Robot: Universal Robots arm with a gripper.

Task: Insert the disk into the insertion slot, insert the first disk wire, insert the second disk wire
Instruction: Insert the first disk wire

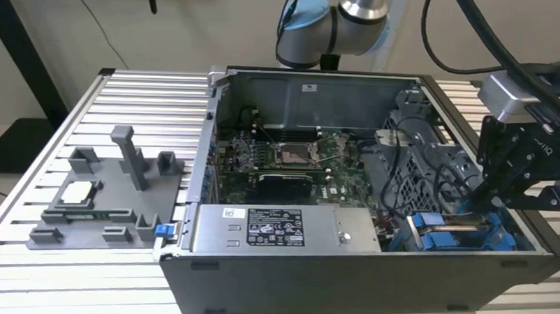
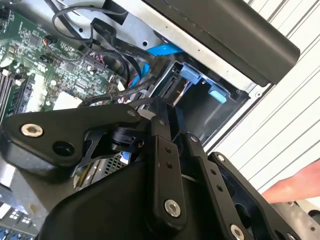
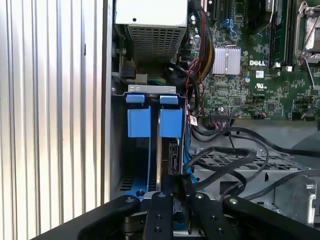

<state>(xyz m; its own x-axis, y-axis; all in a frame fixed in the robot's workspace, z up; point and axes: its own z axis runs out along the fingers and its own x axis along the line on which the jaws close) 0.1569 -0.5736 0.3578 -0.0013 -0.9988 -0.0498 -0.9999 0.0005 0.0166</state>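
The insertion slot [image 1: 417, 240] is the grey bay at the case's front corner on the exterior view's right, with blue tabs [image 3: 138, 120] at its mouth. A thin silver edge in blue rails, the disk [image 3: 159, 160], stands inside the bay. My black gripper [image 1: 472, 204] hangs over the bay. In the first wrist view its fingers [image 3: 160, 210] stand close together around a black disk wire [image 3: 210, 167] that runs to the disk's end. The second wrist view shows the bay [image 2: 210, 112] just beyond the fingertips; the contact itself is hidden.
The open case holds a motherboard [image 1: 290, 157], a silver power-supply box [image 1: 277, 228] and bundled black cables [image 1: 401, 168] beside the bay. A grey fixture [image 1: 111, 193] with parts sits on the slatted table. A person's hand [image 2: 295, 187] shows outside the case.
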